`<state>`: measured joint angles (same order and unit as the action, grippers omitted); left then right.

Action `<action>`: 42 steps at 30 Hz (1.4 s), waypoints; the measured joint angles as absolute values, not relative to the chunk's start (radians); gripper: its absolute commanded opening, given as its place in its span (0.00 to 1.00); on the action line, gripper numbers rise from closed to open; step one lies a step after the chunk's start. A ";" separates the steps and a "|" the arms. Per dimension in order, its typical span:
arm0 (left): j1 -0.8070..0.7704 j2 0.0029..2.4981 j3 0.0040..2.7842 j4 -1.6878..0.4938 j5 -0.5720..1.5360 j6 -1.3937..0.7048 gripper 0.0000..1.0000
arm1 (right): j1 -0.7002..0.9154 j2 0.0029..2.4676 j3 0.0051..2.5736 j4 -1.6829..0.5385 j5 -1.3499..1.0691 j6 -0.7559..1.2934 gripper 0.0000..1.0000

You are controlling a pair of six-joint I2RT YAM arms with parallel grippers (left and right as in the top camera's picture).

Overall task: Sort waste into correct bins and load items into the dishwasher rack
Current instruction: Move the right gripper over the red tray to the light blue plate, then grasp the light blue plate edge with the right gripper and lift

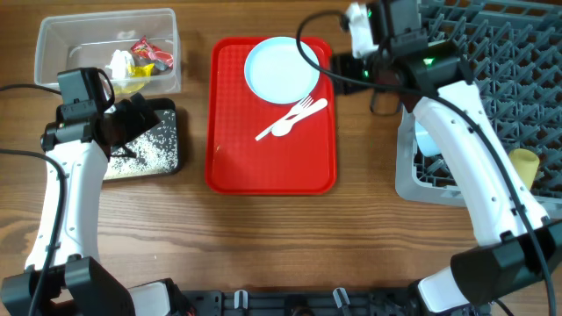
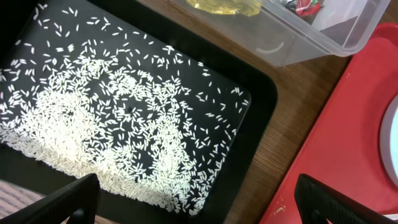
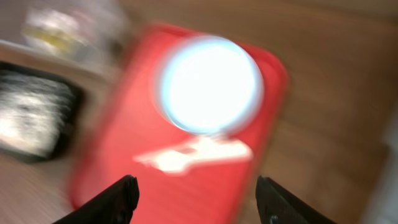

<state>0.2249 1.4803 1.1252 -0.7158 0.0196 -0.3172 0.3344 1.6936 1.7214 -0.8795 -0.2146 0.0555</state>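
Observation:
The pale blue plate and the white fork and spoon lie on the red serving tray. The clear tub holds red and yellow wrappers and a white tissue. The black tray holds rice grains. My left gripper is open and empty over the black tray's middle. My right gripper is open and empty, high beside the grey rack; its view is blurred and shows the plate and cutlery. A yellow cup and a pale blue bowl sit in the rack.
The right arm crosses over the rack's left edge. The clear tub's corner and the red tray's edge show in the left wrist view. Bare wood lies along the table's front.

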 measured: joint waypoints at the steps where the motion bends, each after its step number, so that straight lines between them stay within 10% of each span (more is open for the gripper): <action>1: 0.225 1.480 1.125 -0.716 0.022 -0.317 1.00 | 0.339 1.692 1.726 -0.836 -0.260 0.067 0.64; 37: 0.225 1.480 1.125 -0.779 0.037 -0.317 1.00 | 0.417 2.269 1.729 -0.579 0.050 0.462 0.30; 42: 0.225 1.480 1.125 -0.779 0.037 -0.317 1.00 | 0.400 2.278 1.725 -0.566 0.050 0.486 0.11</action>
